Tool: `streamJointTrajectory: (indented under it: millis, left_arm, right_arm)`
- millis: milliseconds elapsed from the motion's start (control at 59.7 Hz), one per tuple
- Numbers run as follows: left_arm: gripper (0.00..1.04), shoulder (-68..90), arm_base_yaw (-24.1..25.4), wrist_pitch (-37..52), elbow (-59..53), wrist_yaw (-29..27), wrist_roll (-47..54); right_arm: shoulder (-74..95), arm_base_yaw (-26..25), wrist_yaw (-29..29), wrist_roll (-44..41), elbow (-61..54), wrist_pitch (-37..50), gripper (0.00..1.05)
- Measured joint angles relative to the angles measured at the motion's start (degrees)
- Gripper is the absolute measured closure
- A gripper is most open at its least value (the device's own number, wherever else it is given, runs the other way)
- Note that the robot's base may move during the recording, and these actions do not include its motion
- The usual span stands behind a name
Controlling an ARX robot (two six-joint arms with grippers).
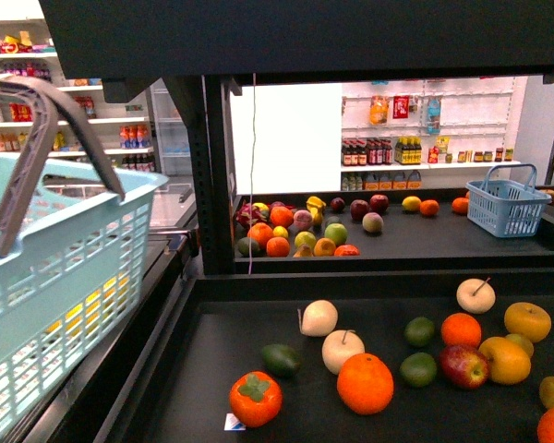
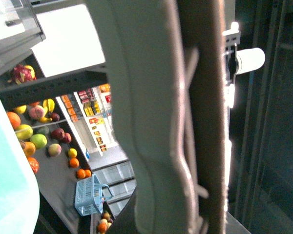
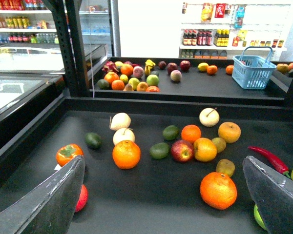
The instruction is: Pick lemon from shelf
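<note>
Grey fingers [image 3: 53, 200] of the right gripper [image 3: 163, 163] are seen spread wide apart and empty above the lower tray of the shelf [image 3: 151, 195]. The lemon [image 1: 412, 204] is found on the rear upper tray, just beside a small orange [image 1: 429, 208] and near a blue basket [image 1: 505, 205]. The left gripper is holding a light-blue basket by its grey handle [image 2: 156, 122].

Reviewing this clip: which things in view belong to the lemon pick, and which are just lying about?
Job in hand:
lemon
shelf
right hand, open

Lying about:
orange
cream apple
red apple
persimmon
red chilli
small blue basket on the far tray
</note>
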Motion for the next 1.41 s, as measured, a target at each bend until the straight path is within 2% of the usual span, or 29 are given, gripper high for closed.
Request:
streamJointTrajectory:
  millis: [151, 335, 519, 922, 1039, 1089, 1223, 1408]
  left_arm:
    - [0.98, 2.27, 4.35, 4.46, -1.11, 0.87, -1.68]
    - [0.98, 4.87, 6.58, 10.03, -2.51, 1.46, -4.04]
    - [0.98, 8.35, 7.43, 14.75, -3.87, 1.09, -6.34]
    - [0.98, 11.3, 7.52, 15.37, -4.52, 0.81, -7.45]
    - [0.8, 11.32, 7.52, 15.61, -4.61, 0.83, -7.82]
    - [0.68, 11.23, 7.52, 16.04, -4.59, 0.81, -8.17]
    - [0.46, 10.93, 7.52, 16.11, -4.59, 0.83, -8.31]
    - [0.12, 10.95, 7.52, 16.11, -4.59, 0.83, -8.33]
  right_arm:
    - [0.0, 0.0, 0.0, 0.0, 0.0, 0.0, 0.07]
    - [0.0, 0.0, 0.0, 0.0, 0.0, 0.0, 0.07]
    - [0.0, 0.0, -0.02, 0.0, 0.0, 0.0, 0.07]
    - [0.0, 0.0, -0.02, 0.0, 0.0, 0.0, 0.07]
    - [0.0, 0.0, 0.0, 0.0, 0.0, 0.0, 0.07]
    - [0.0, 0.0, -0.02, 0.0, 0.0, 0.0, 0.07]
    - [0.0, 0.0, 0.0, 0.0, 0.0, 0.0, 0.07]
    - [0.0, 0.0, -0.02, 0.0, 0.0, 0.0, 0.07]
